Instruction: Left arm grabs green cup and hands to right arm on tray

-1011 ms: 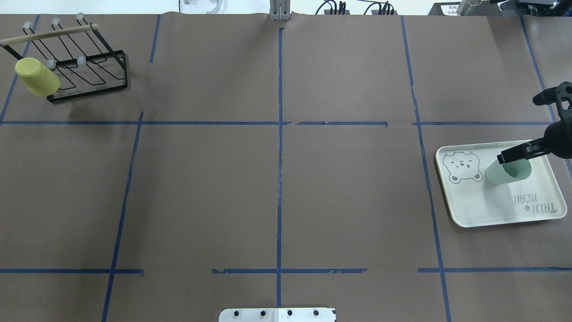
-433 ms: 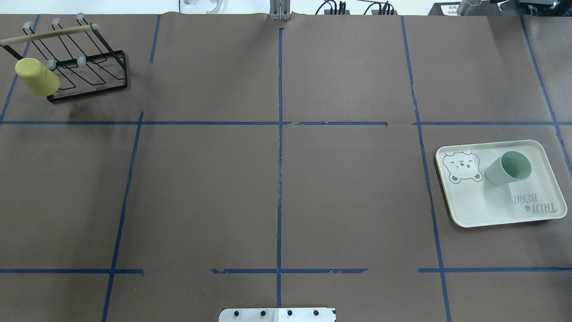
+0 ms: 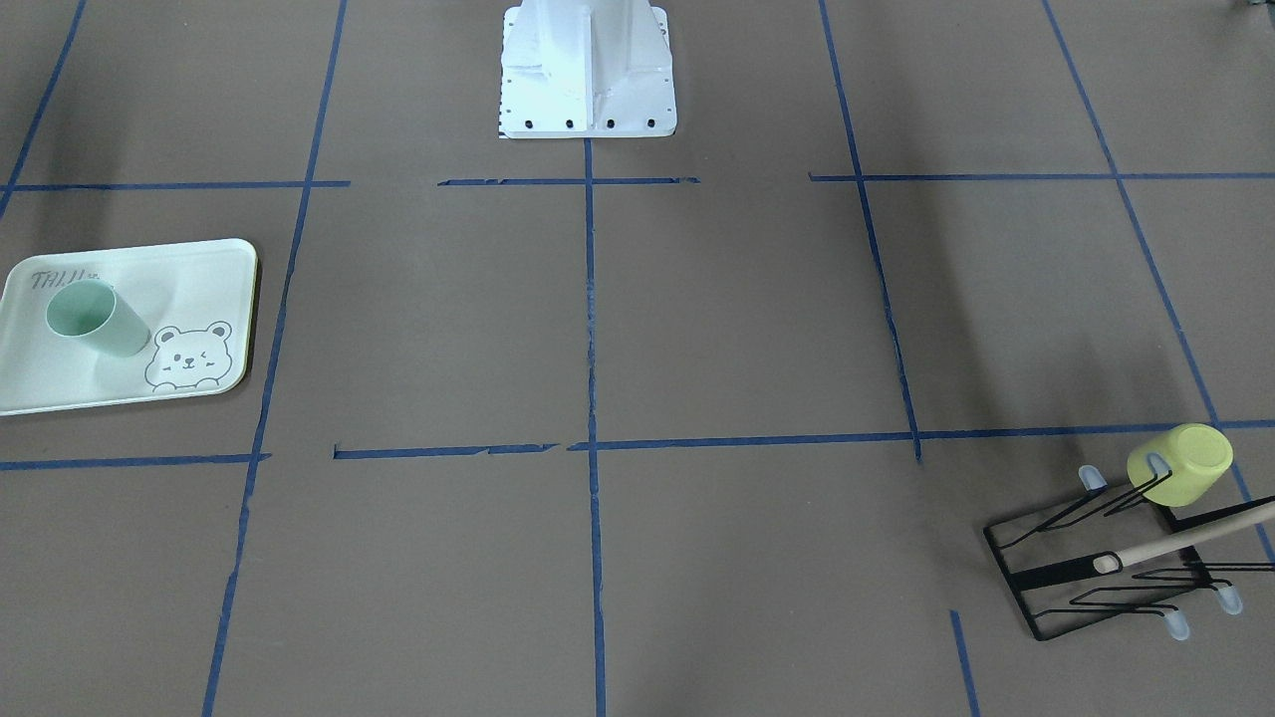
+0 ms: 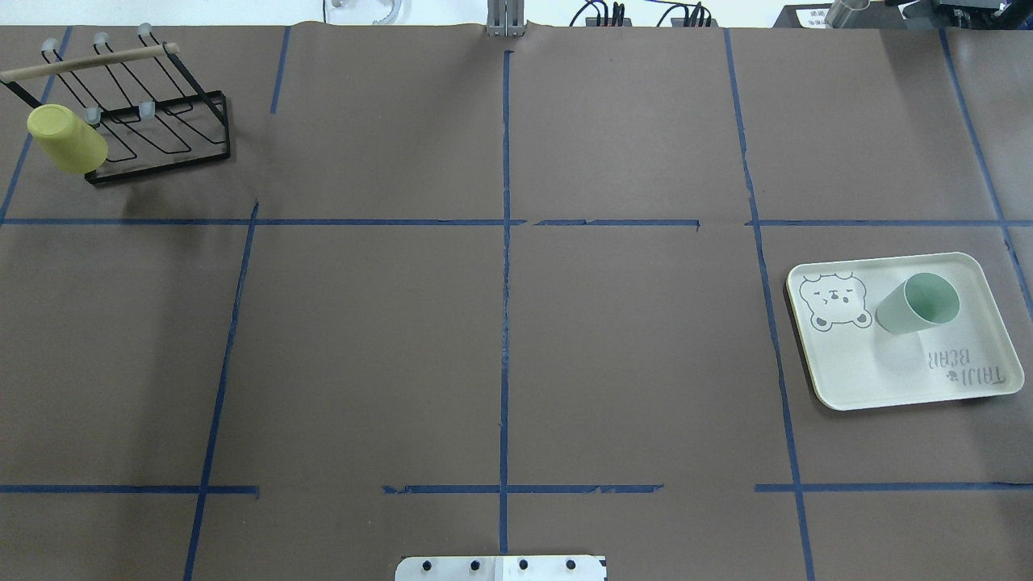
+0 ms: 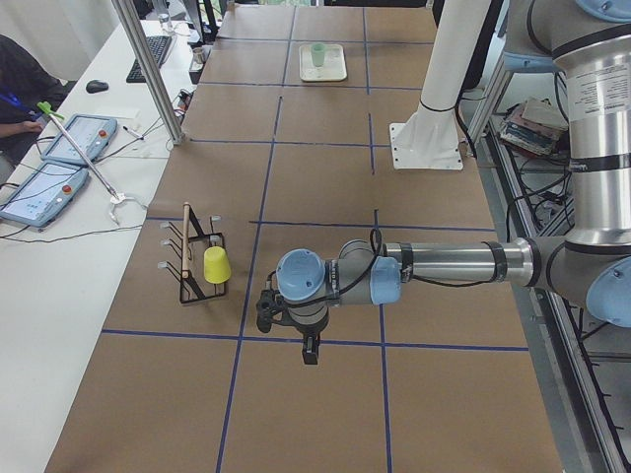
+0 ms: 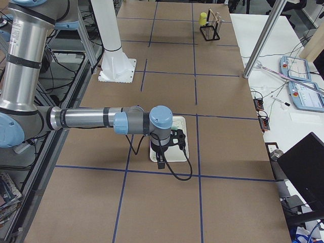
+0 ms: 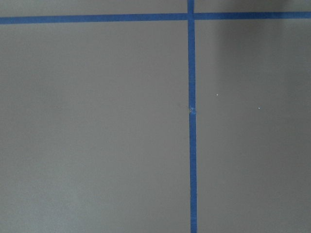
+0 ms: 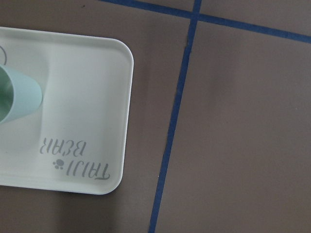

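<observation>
Green cup (image 4: 917, 303) upright on tray (image 4: 880, 379), touching no jaws, right arm (image 6: 86, 119) jaws near tray, left arm (image 5: 444, 264) jaws well apart over taped surface (image 4: 363, 339), jaw opening cannot be told.

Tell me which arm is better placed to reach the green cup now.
Right. The right arm hangs by the tray holding the green cup, which its wrist camera sees; the left arm sits far off, near the rack.

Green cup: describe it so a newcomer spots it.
At the end of the table on the robot's right lies a cream tray with a bear drawing. The green cup stands mouth-up on it, beside the bear. It is pale mint; the yellow-green cup hangs on the wire rack opposite.
</observation>
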{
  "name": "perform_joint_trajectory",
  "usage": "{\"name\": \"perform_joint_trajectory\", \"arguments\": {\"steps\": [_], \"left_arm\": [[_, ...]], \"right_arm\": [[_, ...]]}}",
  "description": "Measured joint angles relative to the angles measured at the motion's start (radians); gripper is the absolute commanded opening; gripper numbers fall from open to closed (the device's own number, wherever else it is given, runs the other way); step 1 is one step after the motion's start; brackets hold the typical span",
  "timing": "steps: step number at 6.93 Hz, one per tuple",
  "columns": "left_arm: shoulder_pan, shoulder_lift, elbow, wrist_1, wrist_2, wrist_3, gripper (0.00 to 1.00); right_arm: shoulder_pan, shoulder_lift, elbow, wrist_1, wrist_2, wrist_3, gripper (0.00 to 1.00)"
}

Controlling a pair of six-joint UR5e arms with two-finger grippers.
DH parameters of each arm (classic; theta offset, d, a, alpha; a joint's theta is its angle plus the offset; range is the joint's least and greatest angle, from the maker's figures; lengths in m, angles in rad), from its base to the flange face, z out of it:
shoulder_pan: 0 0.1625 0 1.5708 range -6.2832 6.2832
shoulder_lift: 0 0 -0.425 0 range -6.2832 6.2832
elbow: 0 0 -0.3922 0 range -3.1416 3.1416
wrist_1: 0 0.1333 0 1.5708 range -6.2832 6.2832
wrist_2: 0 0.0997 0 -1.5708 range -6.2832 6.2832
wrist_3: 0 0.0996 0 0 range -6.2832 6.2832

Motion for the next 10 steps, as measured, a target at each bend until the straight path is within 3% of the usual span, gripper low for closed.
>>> {"name": "perform_joint_trajectory", "arguments": {"steps": [10], "left_arm": [[0.0, 0.035, -0.019, -0.011, 0.002, 0.003, 1.0]], "right_arm": [[0.004, -0.007, -0.049, 0.012, 0.051, -0.004, 1.0]]}}
